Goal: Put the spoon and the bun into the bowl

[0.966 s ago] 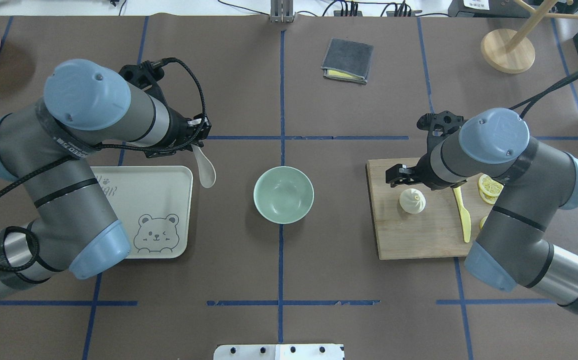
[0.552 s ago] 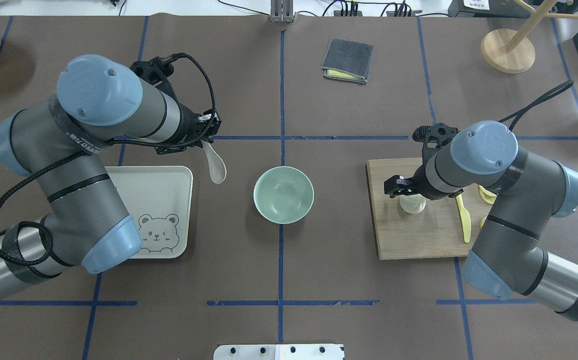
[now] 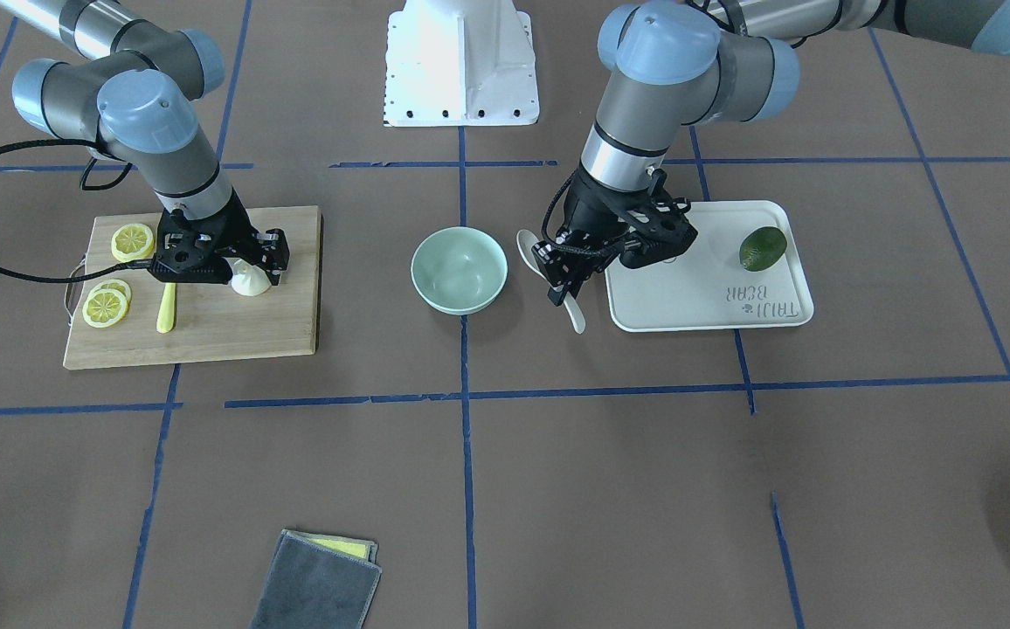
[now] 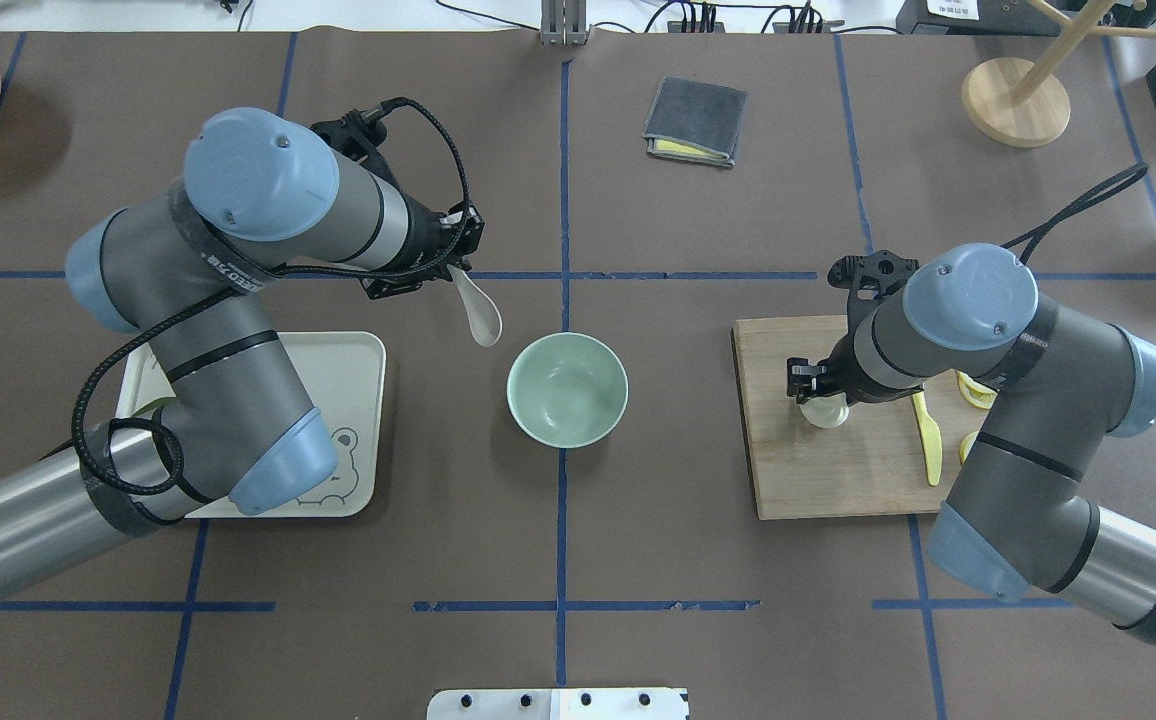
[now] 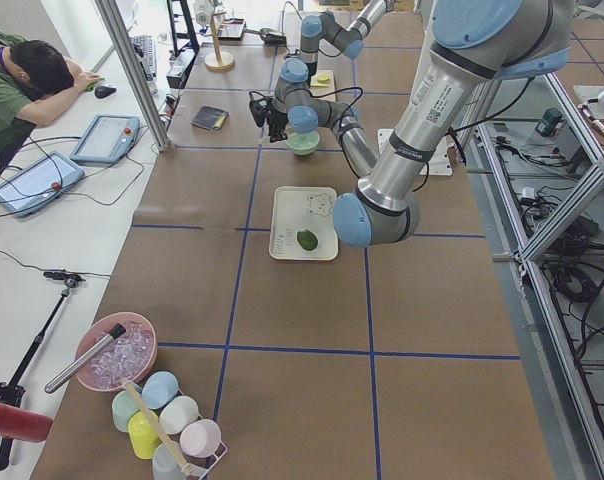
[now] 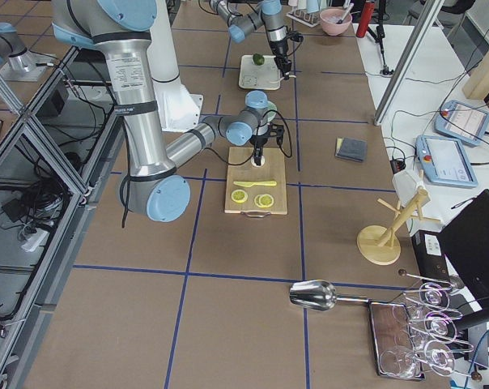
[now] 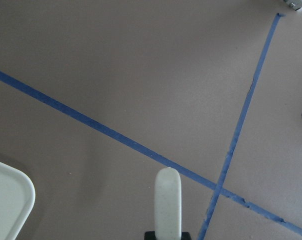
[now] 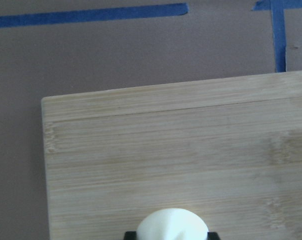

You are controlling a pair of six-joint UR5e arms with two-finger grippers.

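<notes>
The mint-green bowl (image 4: 523,400) stands empty at the table's middle, also in the front view (image 3: 459,269). My left gripper (image 4: 458,265) is shut on the off-white spoon (image 4: 480,312) and holds it in the air just left of the bowl. Its handle shows in the left wrist view (image 7: 168,205). The white bun (image 3: 250,281) sits on the wooden cutting board (image 4: 818,470). My right gripper (image 4: 816,392) is down over the bun, with its fingers closing toward the bun's sides (image 8: 173,225).
A yellow knife (image 4: 928,435) and lemon slices (image 3: 133,242) lie on the board. The bear-printed tray (image 4: 348,400) under my left arm holds a green fruit (image 3: 763,248). A grey cloth (image 4: 695,120) and a wooden stand (image 4: 1015,100) are at the far side.
My left arm has carried the spoon to the right, toward the bowl. My right gripper has come down over the bun and its fingers are closing in on it.
</notes>
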